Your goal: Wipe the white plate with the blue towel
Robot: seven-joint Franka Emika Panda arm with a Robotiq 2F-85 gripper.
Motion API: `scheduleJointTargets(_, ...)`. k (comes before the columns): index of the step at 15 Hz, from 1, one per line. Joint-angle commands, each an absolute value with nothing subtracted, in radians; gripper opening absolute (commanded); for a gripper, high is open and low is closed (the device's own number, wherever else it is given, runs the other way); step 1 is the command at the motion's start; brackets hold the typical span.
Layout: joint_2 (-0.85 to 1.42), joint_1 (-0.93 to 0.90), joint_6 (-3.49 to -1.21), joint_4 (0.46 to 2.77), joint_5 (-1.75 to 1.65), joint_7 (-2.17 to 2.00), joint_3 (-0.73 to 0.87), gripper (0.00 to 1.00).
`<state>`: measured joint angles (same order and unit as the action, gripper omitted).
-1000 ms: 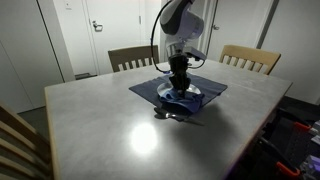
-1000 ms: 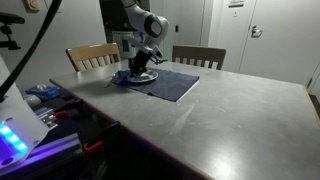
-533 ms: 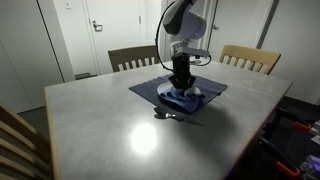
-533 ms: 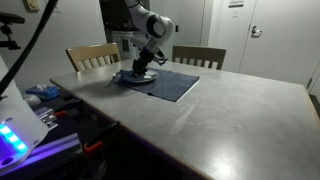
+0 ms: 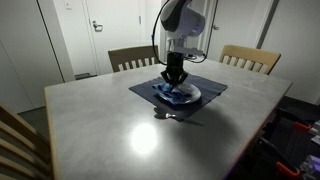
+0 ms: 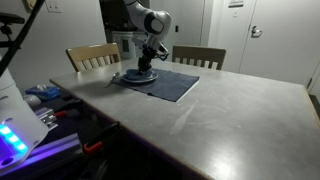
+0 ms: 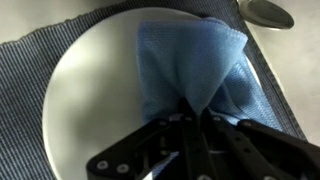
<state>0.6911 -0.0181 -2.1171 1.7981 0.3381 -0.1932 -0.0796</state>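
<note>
The white plate [image 7: 90, 100] lies on a dark blue striped placemat [image 7: 30, 65] on the table. My gripper [image 7: 193, 118] is shut on the blue towel [image 7: 185, 60], which spreads across the plate's right half in the wrist view. In both exterior views the gripper [image 5: 174, 76] [image 6: 147, 66] points down at a slant over the plate [image 5: 190, 95] [image 6: 132, 76], with the towel [image 5: 171, 90] bunched under it.
A metal spoon [image 7: 265, 12] lies beside the plate on the bare table; it shows near the mat's front edge [image 5: 168, 114]. Two wooden chairs [image 5: 130, 57] [image 5: 250, 58] stand behind the grey table [image 5: 100, 125]. Cluttered equipment sits beside the table [image 6: 45, 105].
My gripper has moved across the plate with the towel, away from the spoon side, and sits at the same height. The towel is dragged along with it.
</note>
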Motion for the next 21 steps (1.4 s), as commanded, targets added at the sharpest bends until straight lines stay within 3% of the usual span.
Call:
scheduleJointTargets(1,0.711,-0.028,-2.220,1.806,0.333,-0.104,-0.091,0.02)
scheduleJointTargets(8,0.741,0.018,-2.010,1.767,0.319,0.163,-0.141,0.02)
scheduleJointTargets(21,0.693,-0.059,-1.987,1.839,0.327,-0.489,0.026,0.02)
